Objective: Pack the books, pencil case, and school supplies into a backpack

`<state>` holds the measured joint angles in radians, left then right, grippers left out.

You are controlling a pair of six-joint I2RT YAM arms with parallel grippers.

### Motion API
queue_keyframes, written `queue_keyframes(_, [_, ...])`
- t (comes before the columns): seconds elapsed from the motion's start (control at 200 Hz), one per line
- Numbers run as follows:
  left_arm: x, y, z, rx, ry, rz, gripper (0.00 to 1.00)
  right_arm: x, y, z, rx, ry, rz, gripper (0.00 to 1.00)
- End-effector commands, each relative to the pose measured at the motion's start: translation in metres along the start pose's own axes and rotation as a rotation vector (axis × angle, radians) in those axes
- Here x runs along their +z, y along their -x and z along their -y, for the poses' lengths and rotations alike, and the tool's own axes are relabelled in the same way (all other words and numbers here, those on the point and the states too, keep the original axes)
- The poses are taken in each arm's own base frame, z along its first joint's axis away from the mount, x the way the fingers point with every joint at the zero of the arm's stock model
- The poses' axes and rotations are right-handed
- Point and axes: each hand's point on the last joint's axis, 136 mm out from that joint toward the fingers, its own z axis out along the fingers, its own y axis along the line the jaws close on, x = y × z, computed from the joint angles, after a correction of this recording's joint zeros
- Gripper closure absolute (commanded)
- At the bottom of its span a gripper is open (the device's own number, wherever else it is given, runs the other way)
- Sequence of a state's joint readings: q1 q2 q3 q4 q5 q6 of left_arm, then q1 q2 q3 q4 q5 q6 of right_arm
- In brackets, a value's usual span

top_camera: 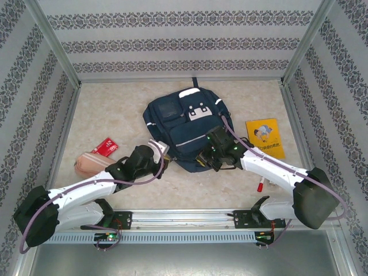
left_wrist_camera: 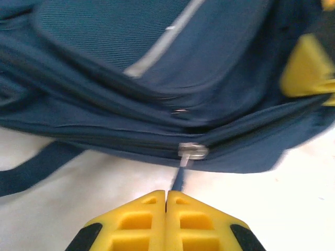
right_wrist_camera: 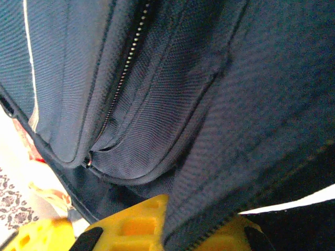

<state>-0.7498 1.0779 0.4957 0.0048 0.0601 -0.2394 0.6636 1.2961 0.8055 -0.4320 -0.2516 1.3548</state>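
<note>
As backpack (right_wrist_camera: 157, 104) covers R tool (right_wrist_camera: 183, 230), tips hidden

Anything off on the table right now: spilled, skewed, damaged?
Nothing spilled or damaged. Backpack lies flat mid-table, book to its right, pencil case to its left. One oddity: the marker lies near the front edge, partly hidden by the right arm, where it might get knocked.
</note>
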Motion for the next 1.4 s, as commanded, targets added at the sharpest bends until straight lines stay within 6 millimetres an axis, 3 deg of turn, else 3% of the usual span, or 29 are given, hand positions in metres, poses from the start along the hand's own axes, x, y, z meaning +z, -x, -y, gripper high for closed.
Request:
queue_keyframes(0.0, [0.004, -0.024, -0.046, 0.027, 0.183, -0.099, 1.00, -0.010, 0.014, -0.004, -0.089, -0.007, 0.064, 1.00])
queue_keyframes(0.205, [0.031, -0.015, -0.094, -0.042, 0.327, -0.121, 1.00, -0.001, 0.014, -0.005, -0.083, -0.004, -0.009, 1.00])
queue_keyframes(0.255, [0.041, -0.007, -0.083, -0.050, 0.235, -0.116, 1.00, -0.002, 0.014, -0.010, -0.082, 0.005, -0.015, 1.00])
queue_keyframes(0.32, [0.046, 0.008, -0.040, 0.002, -0.029, -0.077, 1.00, -0.004, 0.013, -0.018, -0.092, 0.024, -0.023, 1.00])
queue_keyframes(0.345, [0.043, 0.014, -0.019, 0.027, -0.150, -0.053, 0.86, -0.005, 0.013, -0.021, -0.096, 0.030, -0.026, 1.00])
queue_keyframes(0.385, [0.032, 0.022, 0.014, 0.062, -0.342, -0.006, 0.46, -0.005, 0.013, -0.023, -0.105, 0.034, -0.028, 1.00])
queue_keyframes(0.4, [0.026, 0.024, 0.023, 0.071, -0.399, 0.015, 0.36, -0.006, 0.013, -0.024, -0.107, 0.036, -0.028, 1.00])
queue_keyframes(0.42, [0.019, 0.028, 0.033, 0.083, -0.456, 0.049, 0.29, -0.006, 0.013, -0.024, -0.108, 0.035, -0.027, 1.00])
queue_keyframes(0.46, [0.009, 0.031, 0.042, 0.108, -0.511, 0.117, 0.27, -0.005, 0.014, -0.023, -0.104, 0.036, -0.030, 1.00])
queue_keyframes(0.54, [0.005, 0.025, 0.033, 0.154, -0.453, 0.172, 0.29, -0.005, 0.014, -0.023, -0.096, 0.041, -0.050, 1.00])
queue_keyframes(0.645, [0.016, 0.006, 0.022, 0.207, -0.397, 0.084, 0.31, -0.007, 0.011, -0.024, -0.109, 0.038, -0.077, 1.00])
queue_keyframes(0.764, [0.031, 0.014, 0.013, 0.166, -0.346, 0.088, 0.42, -0.008, 0.010, -0.025, -0.120, 0.035, -0.086, 1.00])
queue_keyframes(0.939, [0.048, 0.021, 0.012, 0.175, -0.343, 0.108, 0.43, -0.007, 0.005, -0.027, -0.122, 0.038, -0.108, 1.00])
queue_keyframes(1.059, [0.050, 0.029, 0.022, 0.232, -0.356, 0.144, 0.54, -0.005, 0.004, -0.028, -0.137, 0.034, -0.108, 1.00])
queue_keyframes(1.184, [0.051, 0.038, 0.012, 0.285, -0.264, 0.172, 0.67, -0.002, 0.003, -0.024, -0.141, 0.019, -0.118, 1.00])
queue_keyframes(1.294, [0.051, 0.039, 0.003, 0.326, -0.206, 0.175, 0.82, -0.001, 0.002, -0.020, -0.153, 0.003, -0.125, 1.00])
queue_keyframes(1.364, [0.051, 0.038, 0.005, 0.358, -0.217, 0.166, 1.00, -0.001, 0.003, -0.017, -0.163, -0.008, -0.119, 1.00])
queue_keyframes(1.394, [0.050, 0.038, 0.005, 0.360, -0.219, 0.165, 1.00, -0.001, 0.004, -0.015, -0.164, -0.017, -0.113, 1.00])
